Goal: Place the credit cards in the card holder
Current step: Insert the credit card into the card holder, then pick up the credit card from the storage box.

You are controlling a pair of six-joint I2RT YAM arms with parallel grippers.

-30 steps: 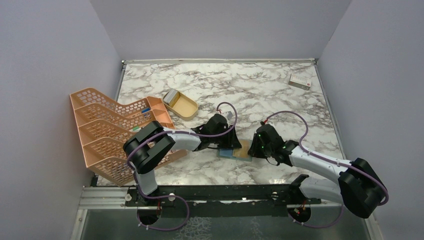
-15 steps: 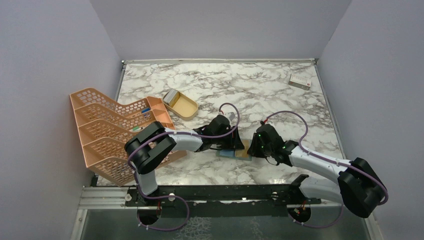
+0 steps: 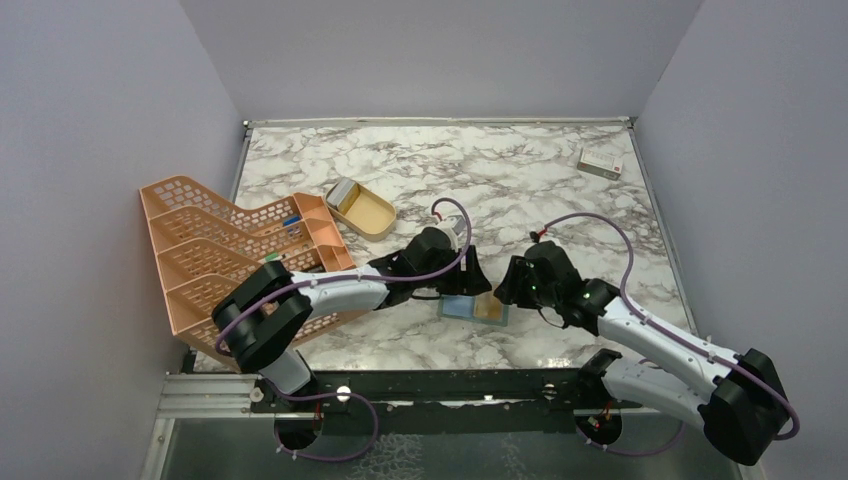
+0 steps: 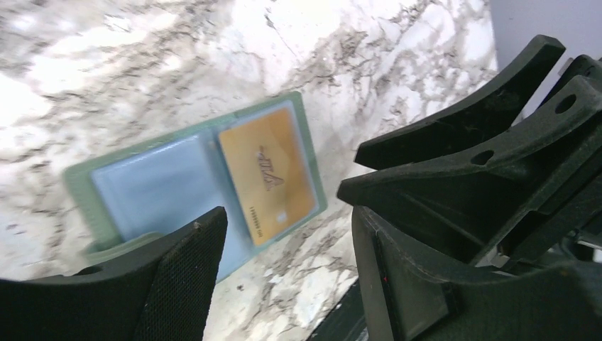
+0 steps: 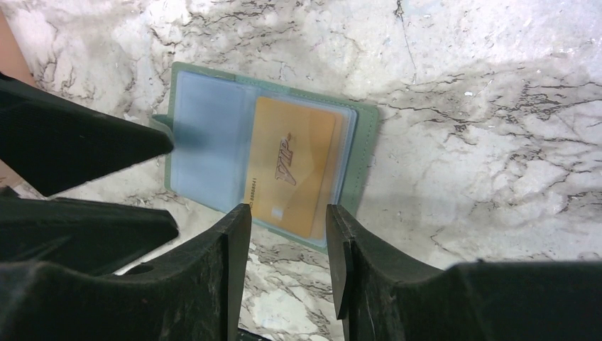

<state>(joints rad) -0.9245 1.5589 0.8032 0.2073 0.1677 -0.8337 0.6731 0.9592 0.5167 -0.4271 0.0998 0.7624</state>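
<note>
- Marble table (image 3: 560, 190): card holder (image 3: 462, 306) open lower centre, credit card (image 5: 291, 167) seated inside.
- Both empty: left gripper (image 4: 284, 217) wide, right gripper (image 5: 287, 212) part-open.
- Next, you prob. leave it open.

Card holder (image 3: 473, 308) flanked closely by left gripper (image 4: 284, 213) and right gripper (image 5: 287, 213); marble table (image 3: 520, 180) beyond offers passage.
</note>
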